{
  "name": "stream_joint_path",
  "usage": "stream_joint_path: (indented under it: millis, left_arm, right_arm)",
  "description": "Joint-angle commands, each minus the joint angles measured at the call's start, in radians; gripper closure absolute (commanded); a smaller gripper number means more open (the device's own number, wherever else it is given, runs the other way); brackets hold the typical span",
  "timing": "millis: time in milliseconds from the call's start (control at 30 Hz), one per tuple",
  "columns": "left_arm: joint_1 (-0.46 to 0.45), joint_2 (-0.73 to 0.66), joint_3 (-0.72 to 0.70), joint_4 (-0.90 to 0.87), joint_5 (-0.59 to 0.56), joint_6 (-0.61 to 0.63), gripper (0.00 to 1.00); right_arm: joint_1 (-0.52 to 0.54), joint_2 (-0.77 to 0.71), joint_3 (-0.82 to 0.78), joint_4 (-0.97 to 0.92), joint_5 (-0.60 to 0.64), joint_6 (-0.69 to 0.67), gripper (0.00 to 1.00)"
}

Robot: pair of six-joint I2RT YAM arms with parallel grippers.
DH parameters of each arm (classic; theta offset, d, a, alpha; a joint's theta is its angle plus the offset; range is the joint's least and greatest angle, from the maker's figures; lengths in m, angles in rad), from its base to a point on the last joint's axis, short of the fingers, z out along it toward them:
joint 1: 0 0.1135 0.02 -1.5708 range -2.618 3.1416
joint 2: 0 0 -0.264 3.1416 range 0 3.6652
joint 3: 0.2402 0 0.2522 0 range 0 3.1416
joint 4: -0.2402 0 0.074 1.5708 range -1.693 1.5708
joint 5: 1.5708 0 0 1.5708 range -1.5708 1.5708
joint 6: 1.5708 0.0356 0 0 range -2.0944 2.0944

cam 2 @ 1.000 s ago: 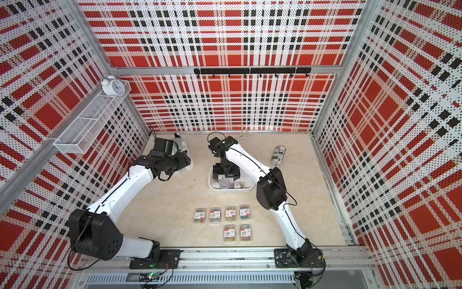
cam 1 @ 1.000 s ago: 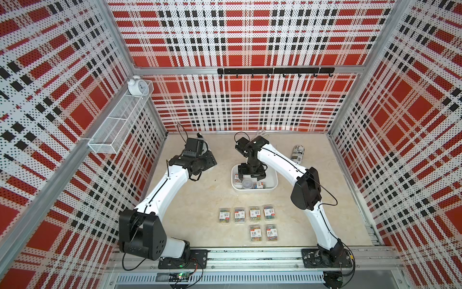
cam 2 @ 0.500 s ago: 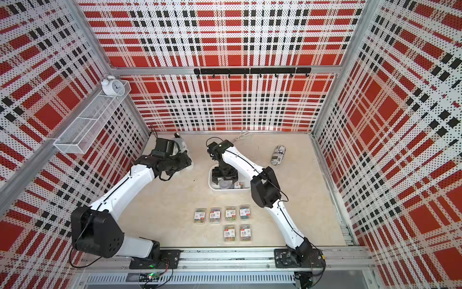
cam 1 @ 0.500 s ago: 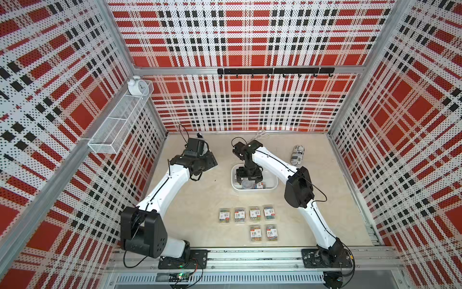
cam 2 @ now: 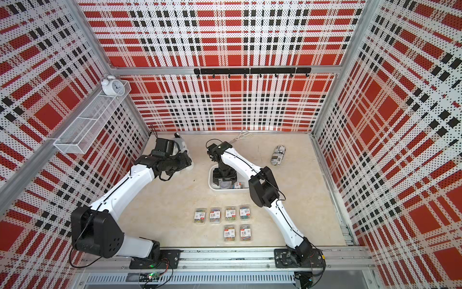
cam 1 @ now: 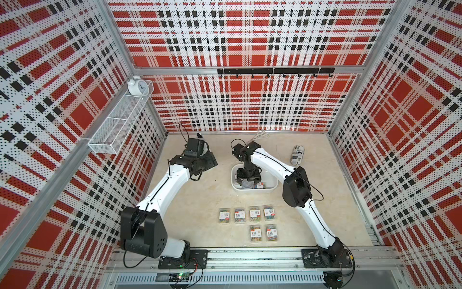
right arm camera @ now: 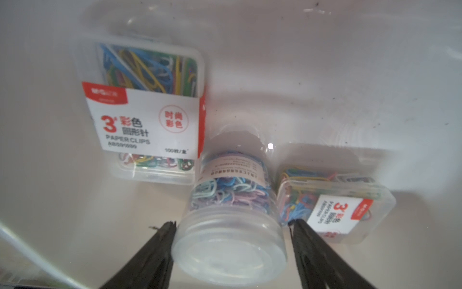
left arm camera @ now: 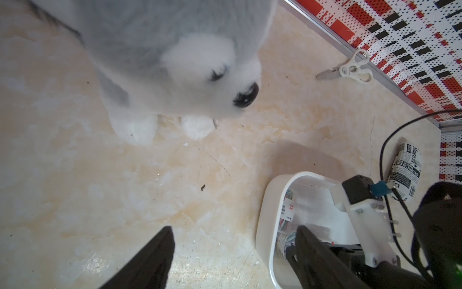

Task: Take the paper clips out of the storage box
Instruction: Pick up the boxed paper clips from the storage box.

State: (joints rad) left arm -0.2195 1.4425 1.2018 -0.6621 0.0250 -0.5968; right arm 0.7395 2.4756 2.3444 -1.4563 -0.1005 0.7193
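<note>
Where the right gripper (right arm camera: 232, 222) straddles the tub (right arm camera: 231, 192), grip unclear; left gripper (left arm camera: 233, 228) spread, empty.

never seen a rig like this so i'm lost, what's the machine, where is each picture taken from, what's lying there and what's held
Two white robot arms stand on a rail, each ending in a black two-fingered gripper. Two pictures look down from overhead; two come from cameras on the arms' wrists. On the beige table lie six small clear cases of coloured paper clips, a grey-and-white plush dog, white-handled scissors and a black-and-white printed cylinder. The right gripper reaches into the white plastic storage box, fingers either side of a round clear tub of pastel clips; whether it grips yet is unclear. Two more cases lie beside it. The left gripper is open and empty, near the dog.
</note>
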Motion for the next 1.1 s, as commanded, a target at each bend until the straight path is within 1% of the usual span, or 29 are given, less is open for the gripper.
stream_joint_path:
  millis: [0, 300, 533, 1067]
  left_arm:
    - [-0.001, -0.023, 0.011, -0.002, -0.01, 0.014, 0.21]
    - [-0.001, -0.028, 0.006, -0.004, -0.013, 0.013, 0.21]
    - [-0.001, -0.035, -0.001, -0.004, -0.013, 0.014, 0.21]
    - [-0.012, -0.045, -0.011, -0.002, -0.008, 0.009, 0.21]
  right_arm:
    - [0.011, 0.023, 0.009, 0.015, 0.005, -0.006, 0.24]
    - [0.011, 0.018, -0.01, 0.027, -0.004, -0.001, 0.28]
    - [0.011, 0.009, 0.002, 0.023, 0.002, 0.004, 0.33]
    - [-0.021, -0.064, 0.062, 0.016, 0.035, 0.031, 0.37]
